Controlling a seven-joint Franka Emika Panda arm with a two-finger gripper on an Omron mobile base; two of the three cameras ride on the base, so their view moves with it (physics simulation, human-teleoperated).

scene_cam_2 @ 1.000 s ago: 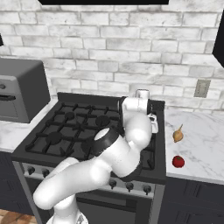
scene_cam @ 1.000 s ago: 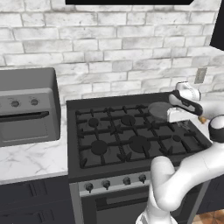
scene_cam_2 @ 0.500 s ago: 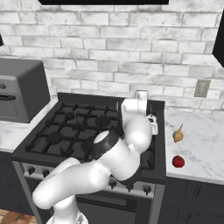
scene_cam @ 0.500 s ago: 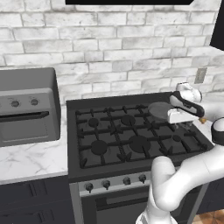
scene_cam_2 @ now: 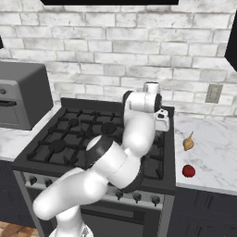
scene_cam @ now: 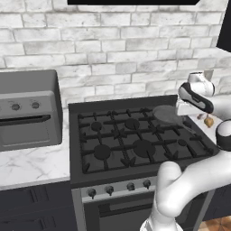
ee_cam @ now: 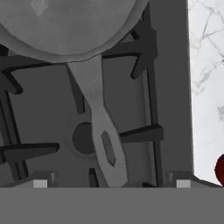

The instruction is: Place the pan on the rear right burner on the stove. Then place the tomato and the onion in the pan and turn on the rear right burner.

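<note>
while my gripper (ee_cam: 108,183) hangs over the right side of the stove (scene_cam: 131,135), its fingers are spread wide with nothing between them. in the hand view the two tips sit far apart at the bottom edge, one either side of the pan handle's end and clear of it. the pan (scene_cam: 166,113) rests on the grate bars at the far right of the stove, over the rear right burner. its thin handle (ee_cam: 101,135) runs from the pan toward the near side, lying across the grates above a small round burner cap (ee_cam: 83,138). the onion (scene_cam_2: 188,142) lies on the marble bench (scene_cam_2: 208,148) just right of the stove. the tomato (scene_cam_2: 188,171) sits on the same bench, nearer the front edge than the onion, apart from it. a sliver of the tomato shows at the right edge of the hand view. a grey oven box (scene_cam: 28,110) sits on the bench left of the stove. knobs (scene_cam: 119,187) line the stove's silver front panel.
</note>
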